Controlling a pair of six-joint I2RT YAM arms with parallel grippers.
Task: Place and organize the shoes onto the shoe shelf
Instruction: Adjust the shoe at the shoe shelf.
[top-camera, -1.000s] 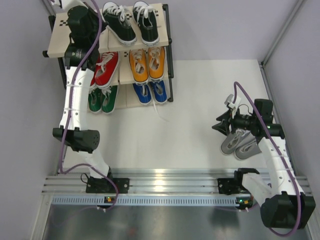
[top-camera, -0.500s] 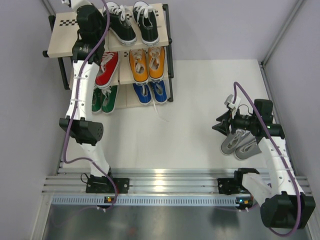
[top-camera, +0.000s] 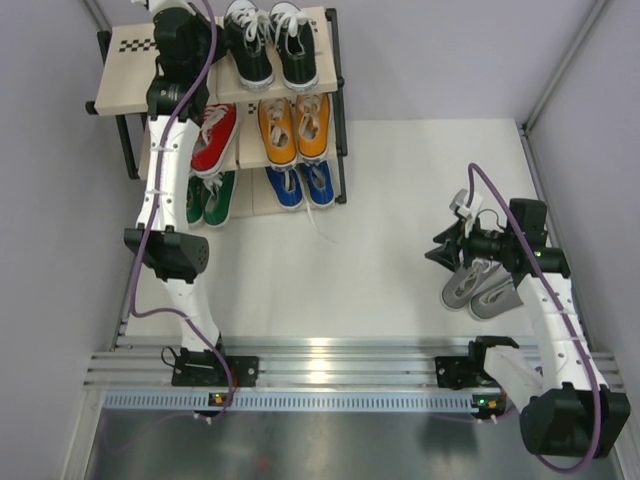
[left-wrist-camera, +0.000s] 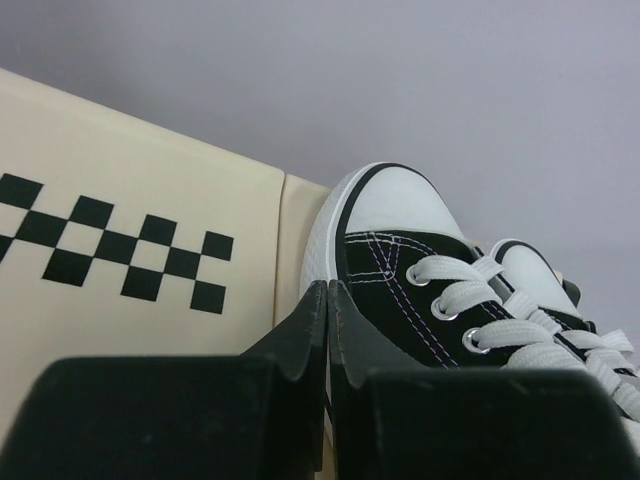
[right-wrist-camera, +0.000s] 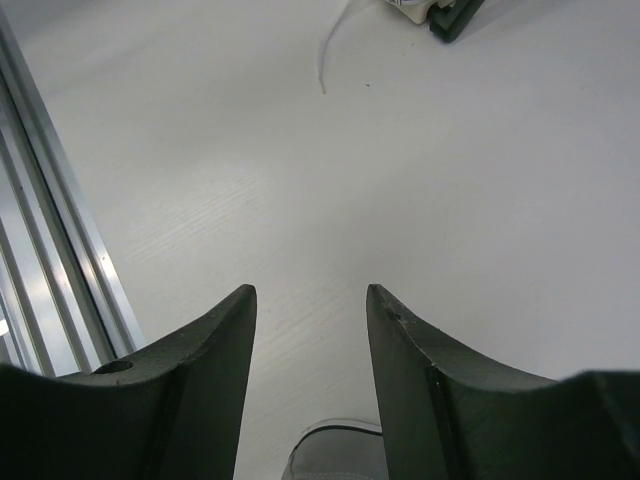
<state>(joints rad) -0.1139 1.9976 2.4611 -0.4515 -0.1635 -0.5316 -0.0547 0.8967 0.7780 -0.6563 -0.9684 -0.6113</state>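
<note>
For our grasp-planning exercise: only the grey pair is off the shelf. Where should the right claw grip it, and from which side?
Probably from above, pinching across one shoe's narrow middle at a time: the grey pair lies side by side, close together, on the table, but one pinch could not span both. The open right claw sits just beside them.

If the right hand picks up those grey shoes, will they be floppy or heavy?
Likely light: the grey shoes are only about as long as the right hand. The fabric sides probably squash when pinched. On the smooth white table they may slide if pushed.
</note>
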